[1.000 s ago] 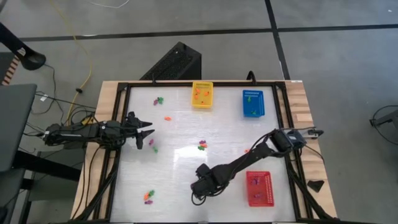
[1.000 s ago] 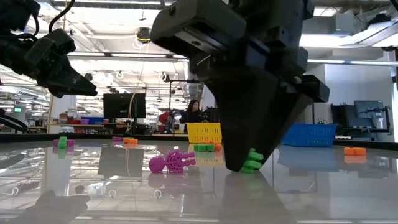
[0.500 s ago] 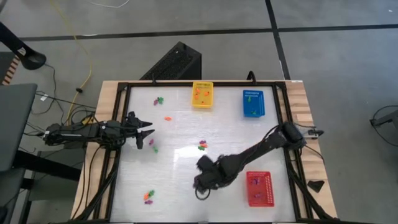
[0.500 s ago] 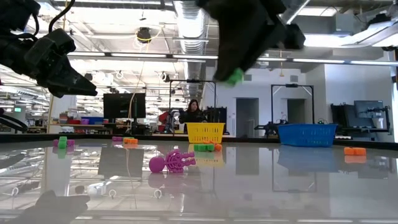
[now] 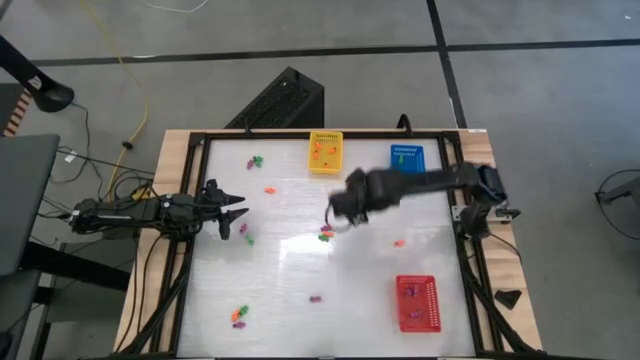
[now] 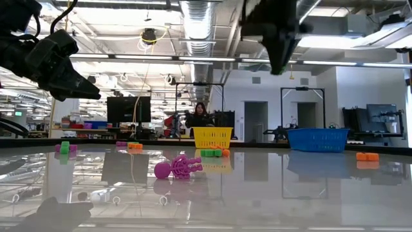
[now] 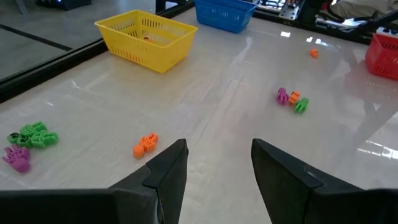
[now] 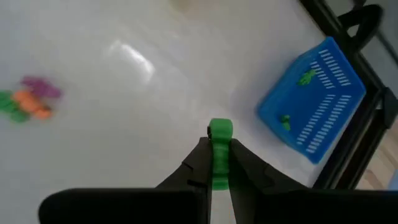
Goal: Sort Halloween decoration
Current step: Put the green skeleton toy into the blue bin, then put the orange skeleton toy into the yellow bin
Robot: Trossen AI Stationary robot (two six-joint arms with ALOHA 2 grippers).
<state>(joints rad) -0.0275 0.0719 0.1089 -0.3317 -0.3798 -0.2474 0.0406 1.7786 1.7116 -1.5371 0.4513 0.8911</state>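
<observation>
Green trinket aloft, blue basket off to the right arm's far side

Over mid-bench (image 5: 290, 290), the right pincer (image 8: 217, 163) pinches a green trinket (image 8: 219, 152); the blue basket (image 8: 314, 106), already holding green ones, lies ahead toward the back-right corner. Left pincer (image 7: 214, 168) waits, parted and empty, at the left edge.

Three small plastic baskets with holes are seen on the white table (image 5: 290, 270): one yellow basket (image 5: 325, 152) at the upper middle of the high view, one blue basket (image 5: 406, 166) at the upper right, and one red basket (image 5: 416, 302) at the lower right. Two green trinkets (image 8: 295, 98) are counted inside the blue basket. Two dark robot arms (image 5: 130, 213) are seen. One person (image 6: 200, 116) is seen far behind.
</observation>
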